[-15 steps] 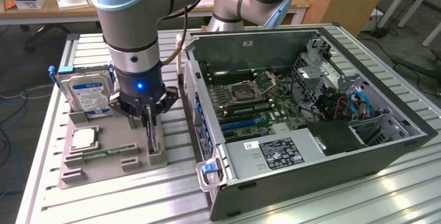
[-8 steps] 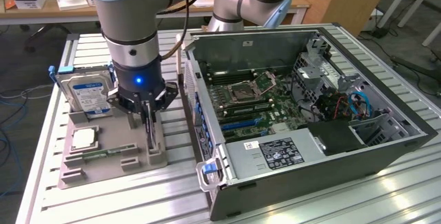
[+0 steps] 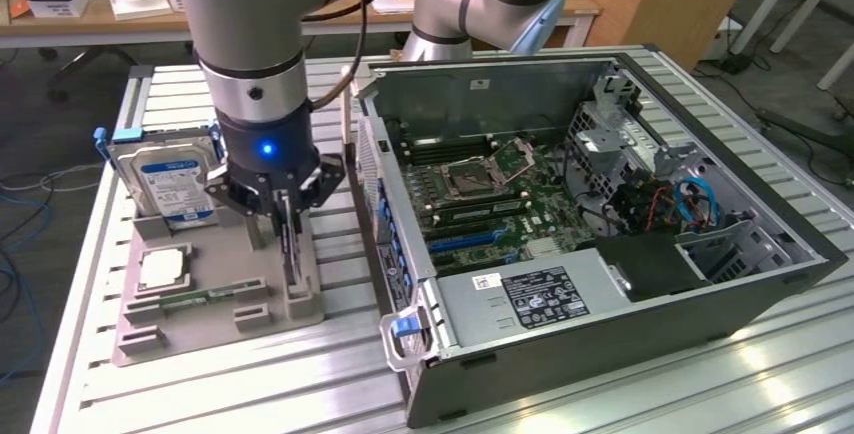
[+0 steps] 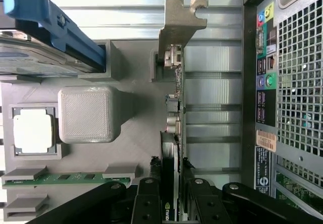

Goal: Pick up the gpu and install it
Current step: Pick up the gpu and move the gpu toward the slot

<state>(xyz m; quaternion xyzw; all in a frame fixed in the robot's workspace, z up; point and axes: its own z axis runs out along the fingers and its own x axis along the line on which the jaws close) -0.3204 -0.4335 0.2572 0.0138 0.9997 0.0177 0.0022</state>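
pincer (image 4: 171,184): we see it clenched on the gpu (image 4: 174,118), one finger on each face.
gpu: upright on edge in its slot along the grey holder (image 3: 200,329), at the edge nearest the computer case (image 3: 601,299).
grey holder: on the bench (image 3: 267,389) beside the case, with the hard drive (image 3: 167,184) standing at its far corner.

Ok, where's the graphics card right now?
The graphics card stands on edge in the grey holder, at the exterior view's left of the open computer case, directly under the pincer, with the hard drive on its other side.
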